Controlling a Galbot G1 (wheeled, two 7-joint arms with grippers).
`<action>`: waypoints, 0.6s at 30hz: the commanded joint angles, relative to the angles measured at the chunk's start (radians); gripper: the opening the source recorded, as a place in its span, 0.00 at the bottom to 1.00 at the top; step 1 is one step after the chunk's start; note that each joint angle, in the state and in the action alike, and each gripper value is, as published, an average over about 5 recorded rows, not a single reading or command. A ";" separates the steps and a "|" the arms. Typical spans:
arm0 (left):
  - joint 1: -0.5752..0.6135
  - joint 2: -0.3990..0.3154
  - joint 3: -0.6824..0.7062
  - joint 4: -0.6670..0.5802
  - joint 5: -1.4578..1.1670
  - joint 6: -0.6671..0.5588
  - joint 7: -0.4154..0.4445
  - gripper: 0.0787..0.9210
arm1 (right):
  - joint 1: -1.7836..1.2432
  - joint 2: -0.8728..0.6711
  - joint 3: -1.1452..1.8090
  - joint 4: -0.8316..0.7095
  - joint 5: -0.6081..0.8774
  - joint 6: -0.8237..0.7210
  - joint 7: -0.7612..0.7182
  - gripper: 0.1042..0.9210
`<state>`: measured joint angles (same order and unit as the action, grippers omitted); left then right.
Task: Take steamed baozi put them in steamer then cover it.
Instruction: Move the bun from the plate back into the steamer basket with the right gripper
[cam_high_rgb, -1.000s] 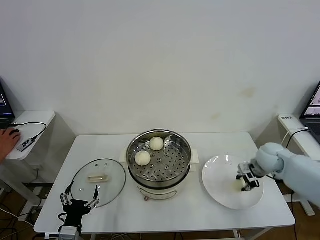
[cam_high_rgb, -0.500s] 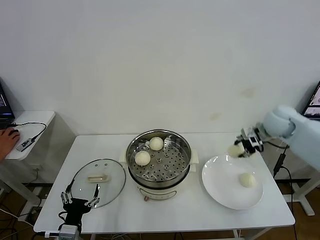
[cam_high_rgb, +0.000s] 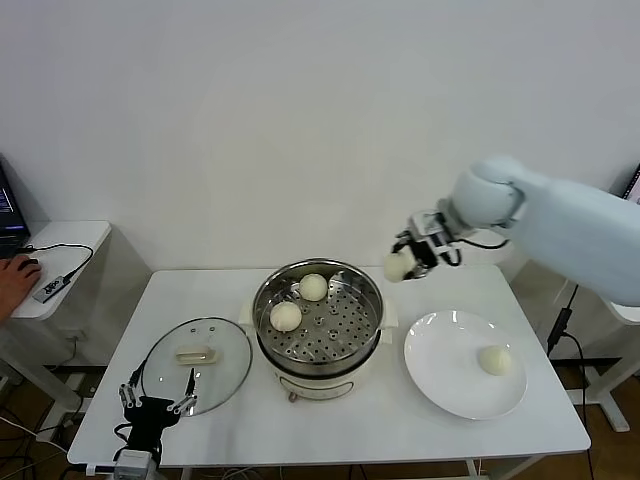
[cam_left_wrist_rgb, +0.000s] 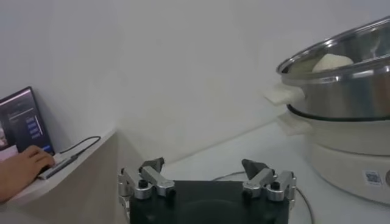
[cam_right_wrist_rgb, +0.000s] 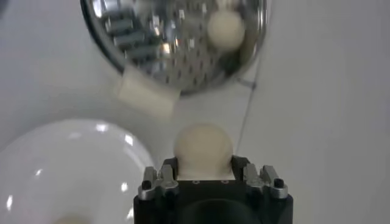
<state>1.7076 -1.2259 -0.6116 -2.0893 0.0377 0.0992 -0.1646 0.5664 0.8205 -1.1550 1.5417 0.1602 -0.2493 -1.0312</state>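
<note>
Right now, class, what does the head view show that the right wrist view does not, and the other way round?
Only the head view shows the glass lid lying on the table, the open left gripper near it, and two buns in the steamer. Only the right wrist view shows the right gripper's fingers from close behind. Both show the right gripper holding a bun in the air, the steamer, and the white plate.

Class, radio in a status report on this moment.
Right end effector shut on bun, airborne beside steamer. Left end effector open, parked by lid. Path clear.
</note>
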 joint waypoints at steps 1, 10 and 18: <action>0.003 -0.003 0.003 -0.022 -0.108 0.007 0.009 0.88 | 0.021 0.188 -0.115 0.029 0.102 0.038 0.042 0.56; -0.001 -0.020 0.006 -0.049 -0.287 0.019 0.004 0.88 | -0.047 0.259 -0.145 -0.027 0.012 0.167 0.032 0.56; -0.009 -0.027 -0.004 -0.037 -0.234 0.002 0.003 0.88 | -0.095 0.304 -0.153 -0.102 -0.127 0.302 0.052 0.58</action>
<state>1.7000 -1.2492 -0.6138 -2.1203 -0.1657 0.1070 -0.1615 0.5156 1.0489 -1.2802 1.4956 0.1378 -0.0843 -0.9964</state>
